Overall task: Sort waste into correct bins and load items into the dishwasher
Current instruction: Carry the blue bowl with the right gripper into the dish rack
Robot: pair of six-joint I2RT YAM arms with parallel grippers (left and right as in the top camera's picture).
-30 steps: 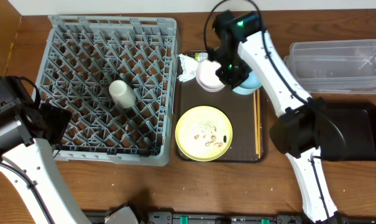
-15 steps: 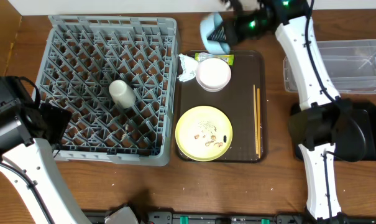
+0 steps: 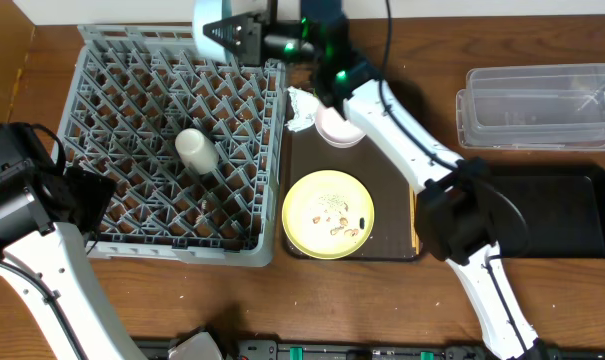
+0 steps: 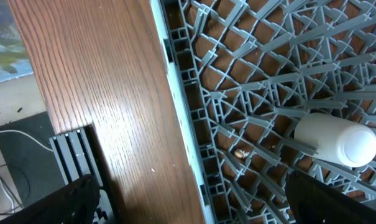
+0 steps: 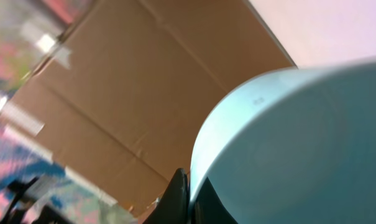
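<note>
My right gripper [image 3: 244, 38] is shut on the rim of the light blue bowl [image 3: 212, 26], holding it tilted in the air over the far edge of the grey dish rack [image 3: 132, 215]. In the right wrist view the bowl [image 5: 299, 143] fills the right part of the frame, with one dark finger [image 5: 178, 199] on each side of its rim. A cream cup [image 3: 195, 150] lies in the rack. The brown tray [image 3: 307, 160] holds the pinkish-white bowl [image 3: 332, 130], a white napkin [image 3: 302, 108] and the yellow plate [image 3: 328, 213] with crumbs [image 3: 339, 228]. My left gripper [image 4: 200, 208] stands open over the rack's left edge, the cup [image 4: 337, 140] to its right.
A clear tub [image 3: 542, 105] stands at the far right, with a black bin [image 3: 577, 210] in front of it. The chopsticks [image 3: 413, 225] lie along the tray's right side, partly under my right arm. The wrapper is hidden by that arm.
The right arm has swung the blue bowl left, from above the tray's far end to over the rack's far edge. The left arm has not moved.
</note>
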